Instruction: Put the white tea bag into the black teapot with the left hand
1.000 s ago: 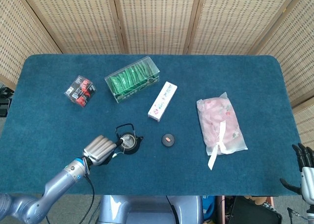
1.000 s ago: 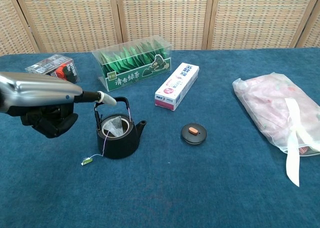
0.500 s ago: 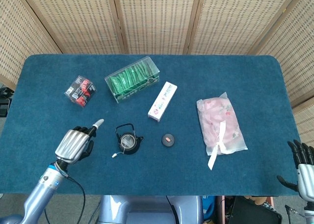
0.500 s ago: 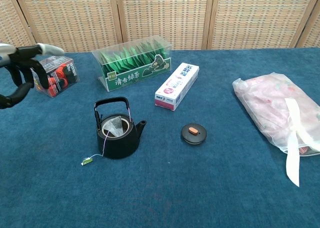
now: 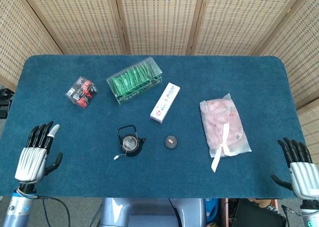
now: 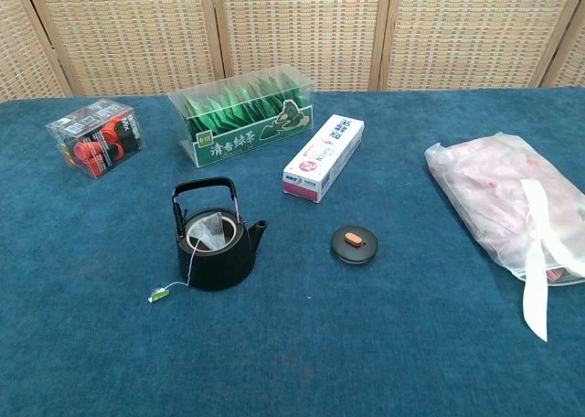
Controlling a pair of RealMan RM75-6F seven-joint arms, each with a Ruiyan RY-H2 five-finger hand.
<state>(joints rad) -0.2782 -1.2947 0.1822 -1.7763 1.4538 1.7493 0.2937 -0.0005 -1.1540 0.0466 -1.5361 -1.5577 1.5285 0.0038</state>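
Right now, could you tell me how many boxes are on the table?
3. A small clear box of red and black items at far left, a clear box of green tea packets behind the black teapot, and a white carton to its right.

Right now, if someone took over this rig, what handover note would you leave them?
Left hand: open, holding nothing, at the table's near left edge, apart from the pot.
Right hand: open, holding nothing, at the near right corner.
White tea bag: sits in the mouth of the black teapot; its string hangs over the rim, with the tag lying on the cloth.
Teapot lid: off, on the table beside the pot.
Done: bag is in the pot.
Left: nothing for this task.
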